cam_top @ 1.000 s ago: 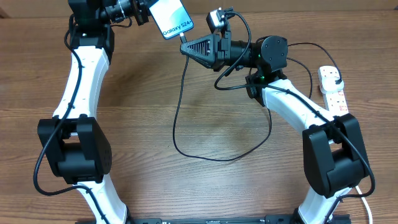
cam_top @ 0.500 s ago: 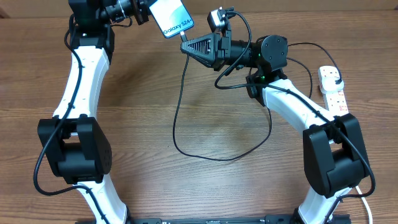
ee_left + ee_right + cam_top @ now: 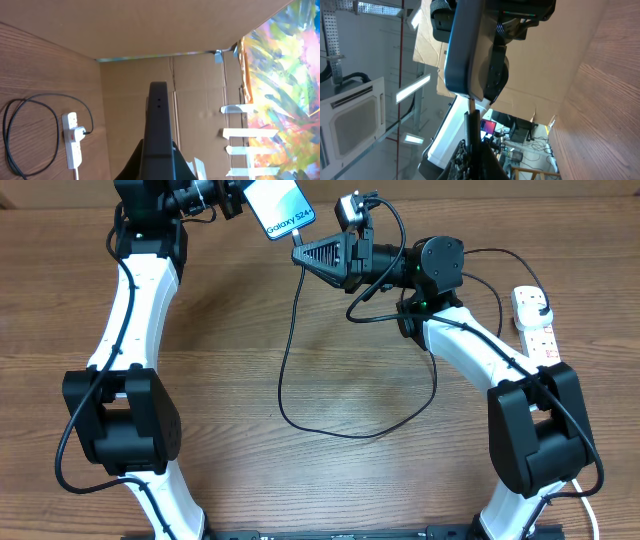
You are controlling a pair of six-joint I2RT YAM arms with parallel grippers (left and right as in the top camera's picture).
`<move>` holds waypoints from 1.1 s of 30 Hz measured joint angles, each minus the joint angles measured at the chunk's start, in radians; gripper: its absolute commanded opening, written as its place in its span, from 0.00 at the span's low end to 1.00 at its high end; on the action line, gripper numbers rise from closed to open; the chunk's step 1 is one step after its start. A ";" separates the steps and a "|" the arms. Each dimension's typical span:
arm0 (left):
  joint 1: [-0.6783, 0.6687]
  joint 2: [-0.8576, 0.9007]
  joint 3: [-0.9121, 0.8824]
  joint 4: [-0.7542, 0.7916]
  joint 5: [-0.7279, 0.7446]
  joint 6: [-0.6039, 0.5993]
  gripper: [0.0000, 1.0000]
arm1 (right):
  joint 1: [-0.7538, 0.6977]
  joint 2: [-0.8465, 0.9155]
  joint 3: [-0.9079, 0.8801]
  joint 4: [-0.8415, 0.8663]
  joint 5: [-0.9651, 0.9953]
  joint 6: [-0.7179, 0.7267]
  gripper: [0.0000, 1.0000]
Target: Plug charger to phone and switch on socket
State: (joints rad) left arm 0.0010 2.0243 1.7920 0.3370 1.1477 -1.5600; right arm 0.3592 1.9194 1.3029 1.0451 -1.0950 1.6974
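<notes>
My left gripper (image 3: 236,197) is shut on the phone (image 3: 279,206), holding it in the air over the table's far edge with its blue screen tilted up. In the left wrist view the phone (image 3: 158,125) stands edge-on between the fingers of that gripper (image 3: 158,152). My right gripper (image 3: 297,256) is shut on the charger (image 3: 284,370) near its connector tip, just below the phone. In the right wrist view the thin tip (image 3: 471,105) reaches the lower edge of the phone (image 3: 465,50); I cannot tell whether it is inserted. The socket (image 3: 536,323) lies at the right edge with a white plug in it.
The charger's black cable hangs from my right gripper and loops over the middle of the table (image 3: 220,380) before running to the socket (image 3: 73,141). A thick white cord (image 3: 585,492) leaves the socket toward the front right. Cardboard walls (image 3: 200,85) stand behind the table.
The phone has stayed about where it was in my left gripper's hold. The right arm and cable have stayed about where they were.
</notes>
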 measured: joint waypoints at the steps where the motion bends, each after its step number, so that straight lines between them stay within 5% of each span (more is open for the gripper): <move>1: 0.000 0.000 0.000 0.000 0.000 0.000 0.04 | 0.000 0.000 0.000 0.000 0.000 0.000 0.04; 33: 0.000 0.000 0.000 0.001 0.063 0.065 0.07 | 0.001 0.000 0.000 -0.007 -0.041 0.005 0.04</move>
State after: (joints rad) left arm 0.0013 2.0243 1.7920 0.3378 1.2102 -1.4952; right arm 0.3599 1.9194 1.3029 1.0378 -1.1362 1.7023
